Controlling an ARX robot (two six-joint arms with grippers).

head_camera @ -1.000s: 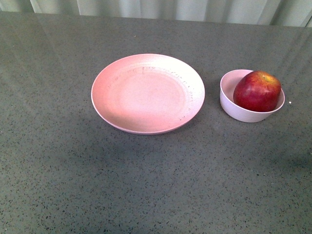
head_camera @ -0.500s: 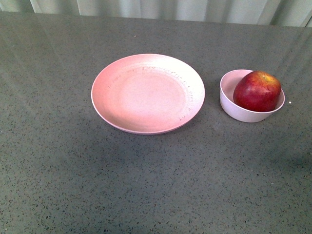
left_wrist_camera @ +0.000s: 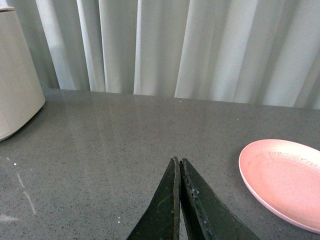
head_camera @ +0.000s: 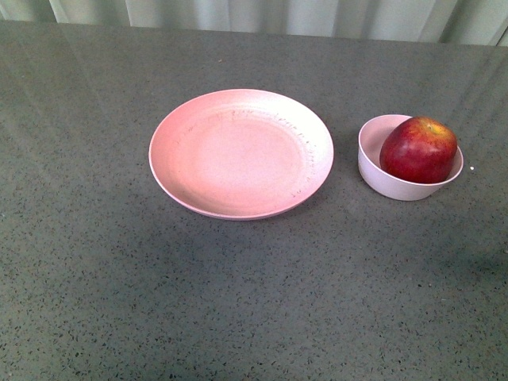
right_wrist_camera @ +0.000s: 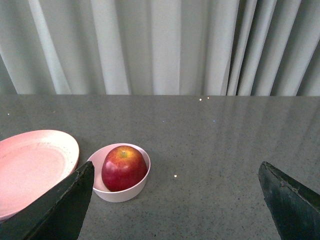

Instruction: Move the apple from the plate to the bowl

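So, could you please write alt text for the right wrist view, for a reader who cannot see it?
A dark red apple sits in a small pale bowl on a grey table, with an empty pink plate just beside the bowl. The right gripper is open, its two dark fingers framing the scene. Pale curtains hang behind.

The round dark red apple (head_camera: pixel 419 150) sits in the small deep pale bowl (head_camera: pixel 373 167), which stands just right of the wide shallow pink plate (head_camera: pixel 240 153), apart from it, both on the grey speckled surface (head_camera: pixel 238 294); pleated curtains (head_camera: pixel 278 14) hang behind
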